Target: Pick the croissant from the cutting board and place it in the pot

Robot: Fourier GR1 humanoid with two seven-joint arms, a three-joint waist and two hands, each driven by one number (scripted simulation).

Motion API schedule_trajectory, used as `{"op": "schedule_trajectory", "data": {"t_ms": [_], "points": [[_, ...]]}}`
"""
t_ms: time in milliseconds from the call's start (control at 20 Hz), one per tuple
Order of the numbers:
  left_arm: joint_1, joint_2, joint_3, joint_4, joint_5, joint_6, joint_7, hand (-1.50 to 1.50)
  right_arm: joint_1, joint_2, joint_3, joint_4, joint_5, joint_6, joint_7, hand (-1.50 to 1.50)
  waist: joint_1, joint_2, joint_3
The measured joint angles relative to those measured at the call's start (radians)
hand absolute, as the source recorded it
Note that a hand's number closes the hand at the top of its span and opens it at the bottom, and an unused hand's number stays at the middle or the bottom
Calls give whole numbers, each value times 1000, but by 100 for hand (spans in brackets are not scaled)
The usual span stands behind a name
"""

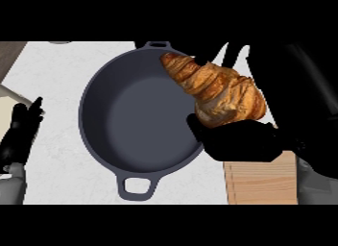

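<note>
Near right: wooden cutting board (262, 182), partly under the right hand (239, 141). That hand's fingers are curled round the croissant (218, 89), held above the right rim of the grey pot (140, 117), far tip over the pot's interior. Left edge: left hand (19, 134), fingers straight, resting open on the white counter (55, 81).

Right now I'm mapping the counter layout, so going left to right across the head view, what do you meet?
left hand resting open at the left edge → pot → croissant held over the pot's right rim by the right hand → cutting board
</note>
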Motion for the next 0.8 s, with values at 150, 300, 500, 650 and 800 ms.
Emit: {"op": "schedule_trajectory", "data": {"t_ms": [150,300,500,650,800], "points": [[3,5,6,-1,3,-6,-9,0,-62,71,27,114,24,-15,15,150,0,0,0],[8,0,2,-13,2,-10,1,0,-91,126,54,229,48,-35,-4,150,1,1,1],[10,-10,-5,-43,-5,-2,27,0,-91,173,79,361,48,-65,-40,150,1,2,1],[5,-10,-4,-37,-5,-6,27,0,-80,196,89,457,12,-122,-36,-150,2,3,1],[6,-13,-1,-14,-6,-5,-2,0,-74,207,121,556,-35,-204,-56,-150,5,4,1]]}}
